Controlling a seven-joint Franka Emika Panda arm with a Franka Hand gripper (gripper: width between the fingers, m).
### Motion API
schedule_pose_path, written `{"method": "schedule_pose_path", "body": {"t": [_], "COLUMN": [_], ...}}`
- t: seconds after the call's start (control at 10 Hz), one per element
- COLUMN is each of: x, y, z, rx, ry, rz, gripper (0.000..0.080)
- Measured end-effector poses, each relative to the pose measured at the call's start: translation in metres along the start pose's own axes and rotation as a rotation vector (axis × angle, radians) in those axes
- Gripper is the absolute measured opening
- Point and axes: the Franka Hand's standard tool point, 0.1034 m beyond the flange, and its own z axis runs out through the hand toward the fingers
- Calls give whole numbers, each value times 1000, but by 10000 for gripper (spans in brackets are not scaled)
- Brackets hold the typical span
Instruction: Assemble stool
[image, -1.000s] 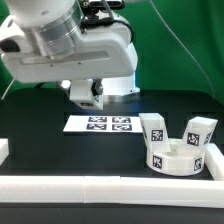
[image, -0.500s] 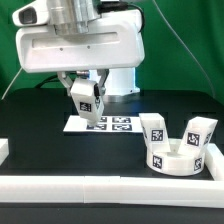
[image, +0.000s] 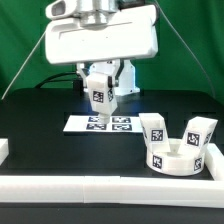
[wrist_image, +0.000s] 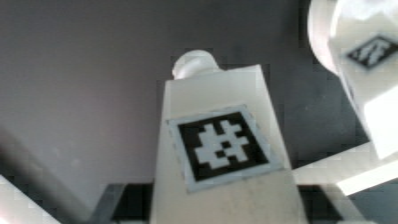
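My gripper (image: 99, 88) hangs above the marker board and is shut on a white blocky stool leg (image: 99, 96) with a black-and-white tag. In the wrist view the leg (wrist_image: 221, 130) fills the middle, clamped between the dark fingers (wrist_image: 128, 200). The round seat (image: 173, 158) lies on the black table at the exterior view's right, near the front rail, with two legs (image: 154, 130) (image: 201, 132) standing up from it. The held leg is well above and to the left of the seat.
The marker board (image: 100, 124) lies flat on the table under the gripper. A long white border rail (image: 100, 188) runs along the front. A short white block (image: 4, 150) sits at the exterior view's left edge. A green backdrop stands behind.
The arm has moved toward the exterior view's right and risen a little, carrying the leg with it. The seat and its two legs have not moved.
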Motion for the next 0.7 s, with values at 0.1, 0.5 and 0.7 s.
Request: {"method": "schedule_pose_path", "body": {"t": [0.1,0.5,0.7], "x": [-2,-9,-37], "y": [-1,-5,-30], "z": [1,-7,1], "rx": [1,15,19], "ry": [-6,10,0], "rz": [-6,53,30], "gripper": [327,327,327]}}
